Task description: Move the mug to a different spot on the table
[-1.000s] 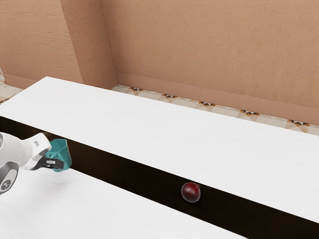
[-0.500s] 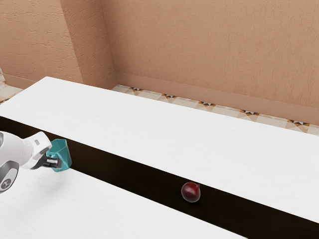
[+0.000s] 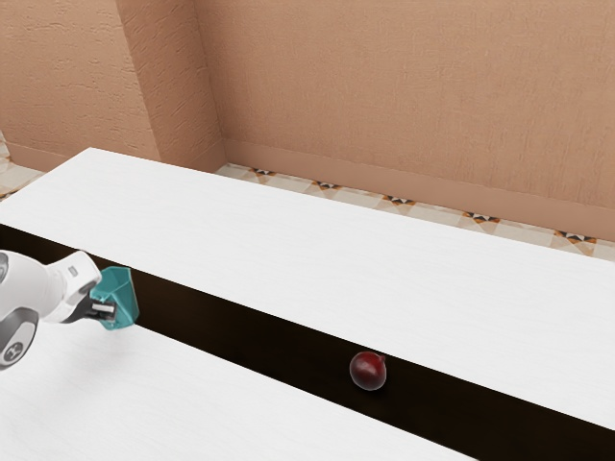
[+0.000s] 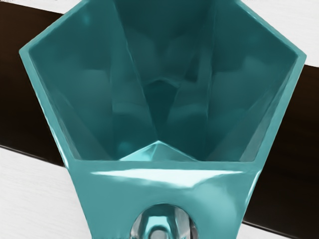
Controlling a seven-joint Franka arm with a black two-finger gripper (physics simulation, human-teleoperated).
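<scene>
One teal mug (image 3: 123, 290) clamped in tool (image 3: 102, 310); arm (image 3: 34, 296) mostly cut off.

Cannot trace the white robot arm (image 3: 43, 288) back from the jaws beyond its wrist: cut off by the exterior view's left edge. Cannot see the side of the glossy teal faceted mug (image 3: 122, 298) that faces the jaws, covered where they clamp it. In the wrist view, cannot see the whole handle loop (image 4: 169, 191) by the jaws, nor the rim farthest from them: both cut by the frame. Cannot name the kind of small dark red round fruit (image 3: 367, 371), well apart from the jaws.
</scene>
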